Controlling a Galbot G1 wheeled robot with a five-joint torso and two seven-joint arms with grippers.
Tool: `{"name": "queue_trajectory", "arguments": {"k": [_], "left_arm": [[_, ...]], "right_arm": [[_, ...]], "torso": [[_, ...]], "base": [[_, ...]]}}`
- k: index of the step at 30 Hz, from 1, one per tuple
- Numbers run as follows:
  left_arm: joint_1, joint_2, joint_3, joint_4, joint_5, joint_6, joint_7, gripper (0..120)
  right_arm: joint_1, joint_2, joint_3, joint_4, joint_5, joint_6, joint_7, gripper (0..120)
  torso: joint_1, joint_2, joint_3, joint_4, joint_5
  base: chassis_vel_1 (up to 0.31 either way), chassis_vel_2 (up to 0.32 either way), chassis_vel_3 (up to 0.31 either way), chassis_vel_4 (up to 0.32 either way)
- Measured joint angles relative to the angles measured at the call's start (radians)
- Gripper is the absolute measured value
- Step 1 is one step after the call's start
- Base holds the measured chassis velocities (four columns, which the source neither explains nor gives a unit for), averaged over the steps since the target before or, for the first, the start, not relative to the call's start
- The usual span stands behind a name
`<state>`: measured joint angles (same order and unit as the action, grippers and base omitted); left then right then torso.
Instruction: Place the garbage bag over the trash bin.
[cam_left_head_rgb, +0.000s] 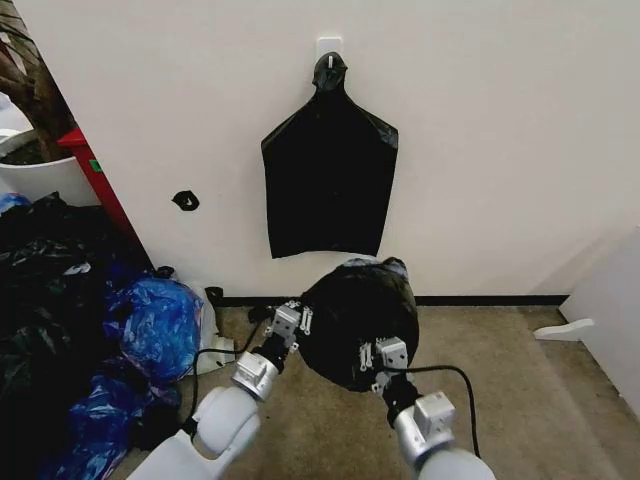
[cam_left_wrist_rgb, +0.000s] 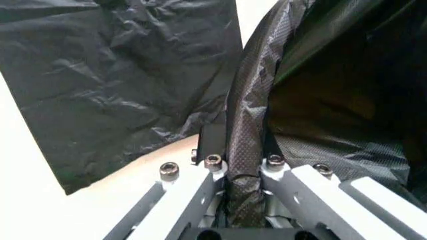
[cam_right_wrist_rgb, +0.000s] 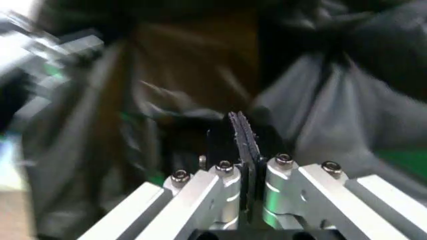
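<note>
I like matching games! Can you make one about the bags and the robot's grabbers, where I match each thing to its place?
Things:
1. garbage bag
2. flat black bag
3. blue bag
4. left gripper

Places:
A. hanging on the wall
B. held by the left gripper only
C. on the floor at the robot's left
D. clamped on the held bag's left edge

Pairs: 1-B, 2-A, 3-C, 4-D. The right gripper is shut on nothing.
</note>
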<state>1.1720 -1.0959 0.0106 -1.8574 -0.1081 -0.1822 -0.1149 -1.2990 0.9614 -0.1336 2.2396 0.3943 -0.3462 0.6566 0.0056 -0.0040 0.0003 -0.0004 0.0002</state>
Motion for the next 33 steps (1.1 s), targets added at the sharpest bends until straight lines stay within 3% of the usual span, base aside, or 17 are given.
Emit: {"name": "queue_trajectory", "arguments": {"k": [11,20,28,30,33], "left_arm": [[-0.023,-0.092,0.015,0.102,0.063,-0.067,0.021,1],[-0.019,-0.086,0.018,0.115,0.072,-0.133,0.067,1],[0.001,-0.067,0.014,0.095,0.058,-0.155,0.097,1],[0.009,-0.062,0.010,0.083,0.041,-0.154,0.099,1],[0.005,-0.061,0.004,0.082,0.014,-0.122,0.083,1]], "right_arm": [[0.168,0.055,-0.005,-0.128,0.186,-0.140,0.117,0],[0.277,0.080,-0.011,-0.250,0.222,-0.182,0.161,0],[0.302,0.104,-0.007,-0.360,0.101,-0.121,0.100,0],[0.295,0.118,-0.006,-0.410,0.004,-0.035,0.047,0],[0.269,0.113,-0.001,-0.391,-0.061,0.018,0.014,0]], "torso": [[0.000,0.000,0.000,0.0000,0.0000],[0.000,0.000,0.000,0.0000,0.0000],[0.000,0.000,0.000,-0.0001,0.0000],[0.000,0.000,0.000,0.0000,0.0000],[0.000,0.000,0.000,0.0000,0.0000]], "base": [[0.000,0.000,0.000,0.000],[0.000,0.000,0.000,0.000],[0.000,0.000,0.000,0.000],[0.000,0.000,0.000,0.000],[0.000,0.000,0.000,0.000]]}}
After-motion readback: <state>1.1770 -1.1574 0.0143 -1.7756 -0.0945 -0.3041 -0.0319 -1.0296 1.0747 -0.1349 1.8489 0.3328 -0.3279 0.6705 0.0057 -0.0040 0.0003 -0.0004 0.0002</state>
